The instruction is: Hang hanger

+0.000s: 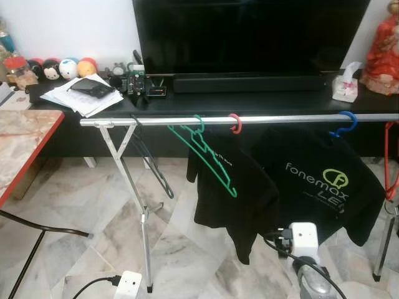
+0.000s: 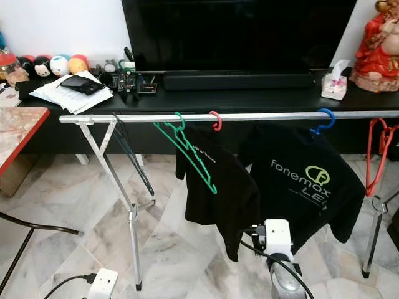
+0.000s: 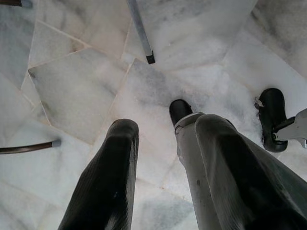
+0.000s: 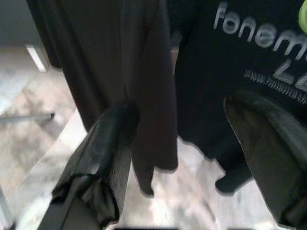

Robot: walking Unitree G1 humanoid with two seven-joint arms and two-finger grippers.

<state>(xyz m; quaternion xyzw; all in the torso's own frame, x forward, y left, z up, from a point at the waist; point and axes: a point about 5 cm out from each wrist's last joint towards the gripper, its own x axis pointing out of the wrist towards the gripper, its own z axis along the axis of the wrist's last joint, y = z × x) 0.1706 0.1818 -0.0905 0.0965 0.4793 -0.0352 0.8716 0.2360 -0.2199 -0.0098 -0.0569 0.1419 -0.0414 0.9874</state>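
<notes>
A silver clothes rail (image 1: 280, 118) runs across the middle of the left eye view, standing on crossed metal legs (image 1: 134, 180) over a marble floor (image 1: 93, 230). An empty green hanger (image 1: 202, 156) hooks over the rail left of centre and hangs tilted, its lower end slanting toward the right against a black T-shirt (image 1: 227, 196). That shirt hangs from a red hook (image 1: 235, 123) just right of the green one. Further right, a second black T-shirt printed "fonemax" (image 1: 318, 184) hangs from a blue hook (image 1: 344, 123). A black hanger (image 1: 149, 165) dangles near the rail's left end, and a red hanger (image 1: 391, 162) sits at the right edge.

Behind the rail, a dark TV console (image 1: 249, 99) carries a television (image 1: 249, 34), a soundbar (image 1: 249, 83), papers (image 1: 81, 93), round plush toys (image 1: 62, 67) at upper left, a tissue box (image 1: 345, 87) and a red figurine (image 1: 383, 50) at upper right.

The right gripper (image 4: 192, 153) faces the two black shirts, its fingers (image 4: 103, 163) spread wide with nothing between them. The left gripper (image 3: 163, 172) points down at the floor, fingers (image 3: 110, 177) apart and empty, with the robot's black feet (image 3: 180, 111) beyond.
</notes>
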